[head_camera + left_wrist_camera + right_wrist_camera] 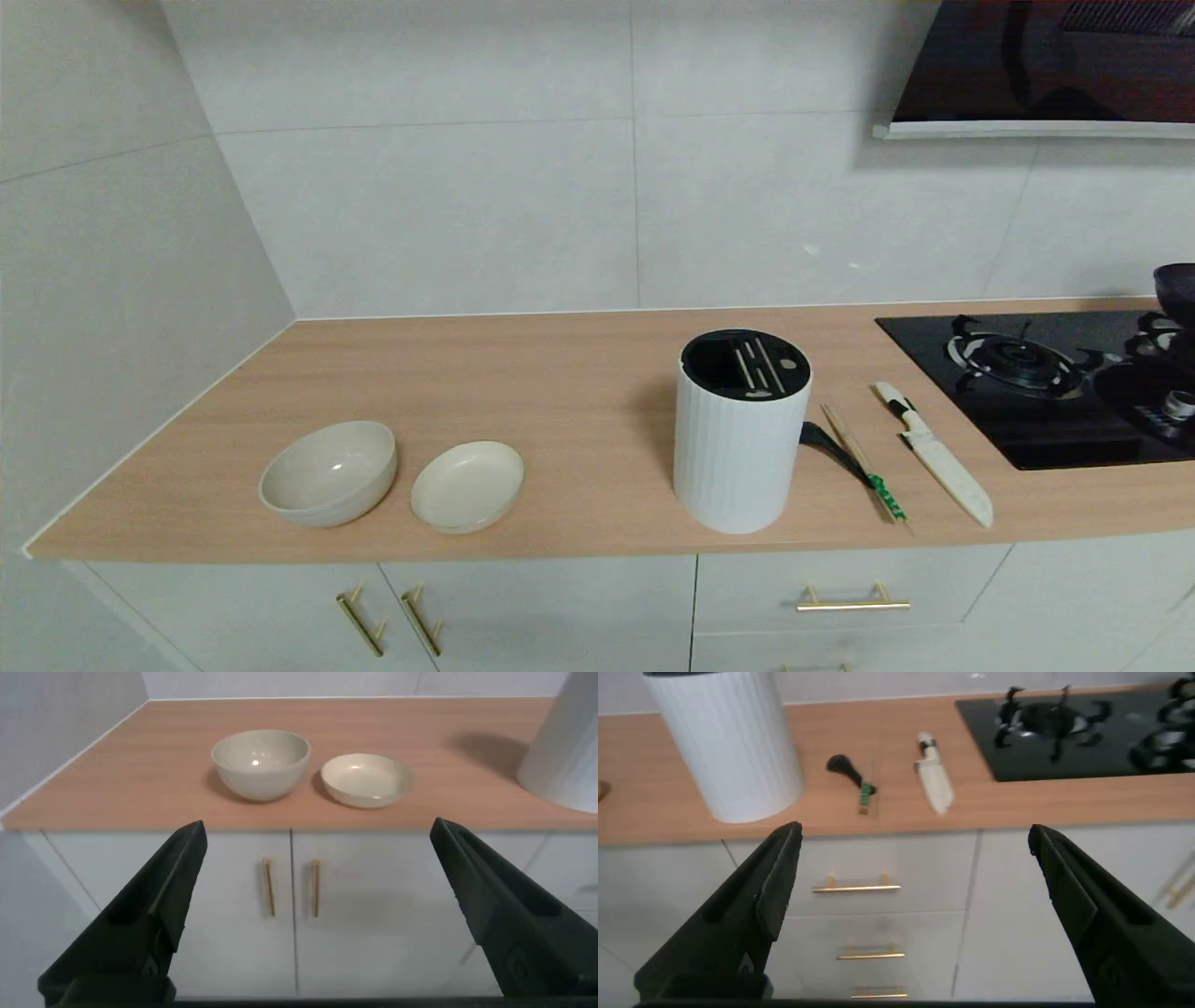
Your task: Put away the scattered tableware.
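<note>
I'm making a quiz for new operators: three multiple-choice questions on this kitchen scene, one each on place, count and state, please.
1. Where does the knife lie?
A) between the chopsticks and the stove
B) in a sink
C) on the floor
2. How many bowls stand on the counter?
A) one
B) two
C) four
3. How is the left pincer?
A) open
B) shut on a bowl
C) shut on a cup
Answers:
1 A: chopsticks on one side, stove on the other.
2 B: a deep one beside a shallow one.
3 A: its fingers stand wide apart, holding nothing.
</note>
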{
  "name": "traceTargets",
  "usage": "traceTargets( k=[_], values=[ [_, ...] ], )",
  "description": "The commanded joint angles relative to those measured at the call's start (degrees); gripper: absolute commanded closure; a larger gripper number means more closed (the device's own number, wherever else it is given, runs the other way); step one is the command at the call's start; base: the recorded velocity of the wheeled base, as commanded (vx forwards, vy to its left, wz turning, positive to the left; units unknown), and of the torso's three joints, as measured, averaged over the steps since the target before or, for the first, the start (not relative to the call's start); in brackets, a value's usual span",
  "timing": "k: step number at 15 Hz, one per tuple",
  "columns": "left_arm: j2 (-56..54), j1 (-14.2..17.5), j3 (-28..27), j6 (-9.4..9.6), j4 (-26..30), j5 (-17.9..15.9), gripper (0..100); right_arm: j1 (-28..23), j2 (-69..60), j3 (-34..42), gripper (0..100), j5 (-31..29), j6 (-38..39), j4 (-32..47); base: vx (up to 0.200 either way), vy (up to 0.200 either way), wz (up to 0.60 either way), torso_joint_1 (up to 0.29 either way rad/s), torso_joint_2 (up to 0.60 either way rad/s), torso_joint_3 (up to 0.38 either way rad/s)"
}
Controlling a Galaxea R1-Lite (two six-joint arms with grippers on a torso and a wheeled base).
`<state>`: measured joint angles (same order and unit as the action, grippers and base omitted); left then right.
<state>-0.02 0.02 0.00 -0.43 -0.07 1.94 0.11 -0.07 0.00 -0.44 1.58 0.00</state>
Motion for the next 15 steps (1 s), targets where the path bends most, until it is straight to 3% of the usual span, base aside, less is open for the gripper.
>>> traceTargets(
  k=[1,15],
  values=[
    [0.02,-0.02,0.00,-0.01,-0.01,0.08,0,-0.02,0.07,0.00,0,0.00,0.00,0.00,0.000,0.200,0.00,0.022,0.00,0.002],
    [0.02,-0.02,0.00,-0.01,-0.01,0.08,0,-0.02,0.07,0.00,0,0.09,0.00,0.00,0.000,0.200,0.00,0.003,0.00,0.002]
  ],
)
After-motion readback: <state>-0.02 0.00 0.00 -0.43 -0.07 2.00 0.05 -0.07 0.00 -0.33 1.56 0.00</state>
